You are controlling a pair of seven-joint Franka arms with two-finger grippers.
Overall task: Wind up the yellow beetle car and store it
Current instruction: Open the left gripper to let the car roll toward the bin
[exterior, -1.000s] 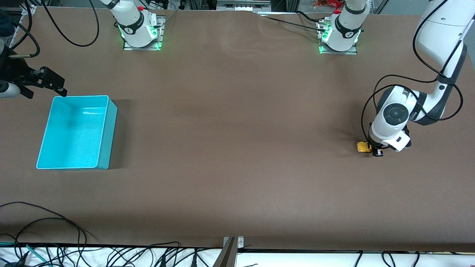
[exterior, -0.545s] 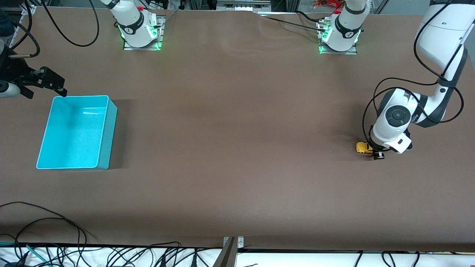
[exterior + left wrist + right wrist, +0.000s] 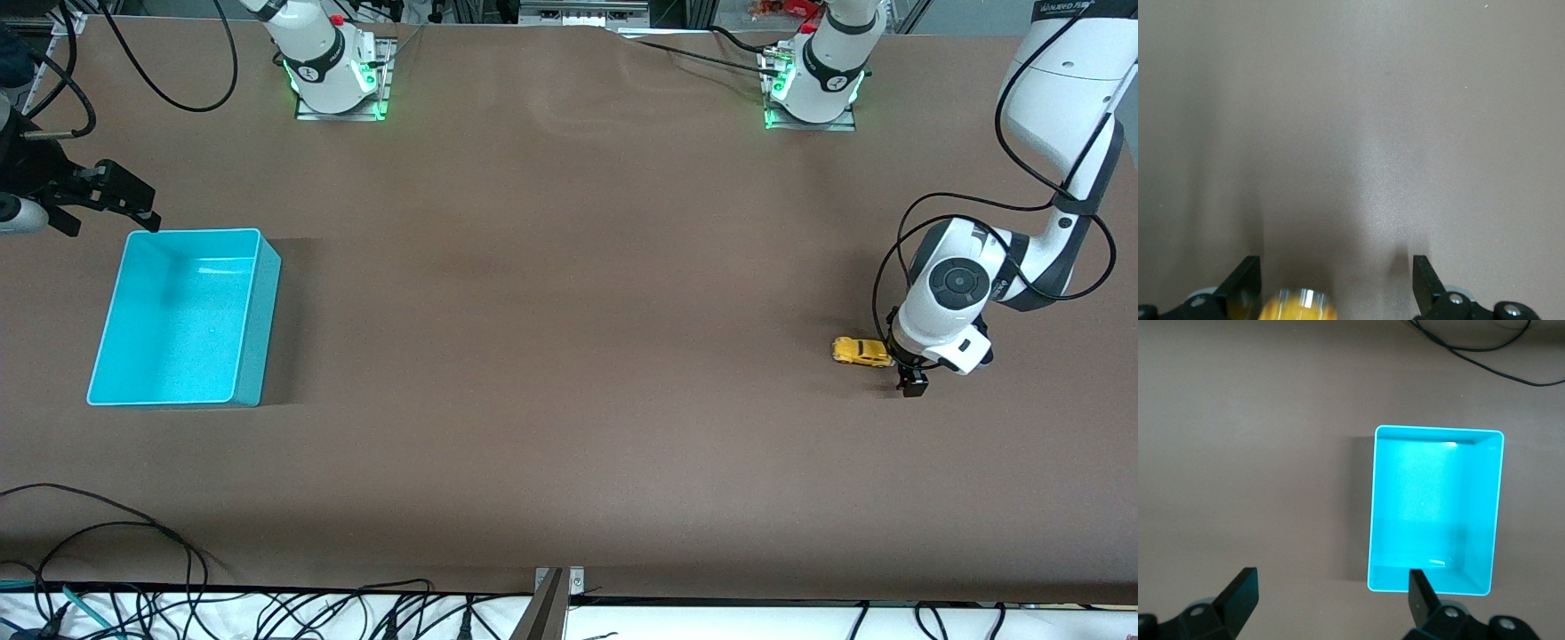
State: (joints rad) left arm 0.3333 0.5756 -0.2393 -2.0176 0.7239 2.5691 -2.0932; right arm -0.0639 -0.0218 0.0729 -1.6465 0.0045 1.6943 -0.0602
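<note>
My main worry is the yellow beetle car (image 3: 861, 352) running loose. It sits on the bare table (image 3: 569, 373) toward the left arm's end, wheels down, just beside the left end effector (image 3: 910, 380) and outside its grip as far as I can judge. If its spring carries any wind it could roll clear across the table, or off the edge, before I can close on it. A careless descent could also clip it and flip it.

In the left wrist view the left end effector (image 3: 1337, 285) has its fingers spread wide with nothing between them; only a blurred yellow patch of the car (image 3: 1298, 305) shows close against one finger, so I am off-centre on it.

The car's long axis lies roughly along the table's length, from one arm's end toward the other. I cannot tell nose from tail.

The turquoise bin (image 3: 258, 307) stands well apart at the right arm's end. The right end effector (image 3: 107, 200) waits well above the height of the bin's rim, fingers (image 3: 1238, 593) wide apart, holding nothing
</note>
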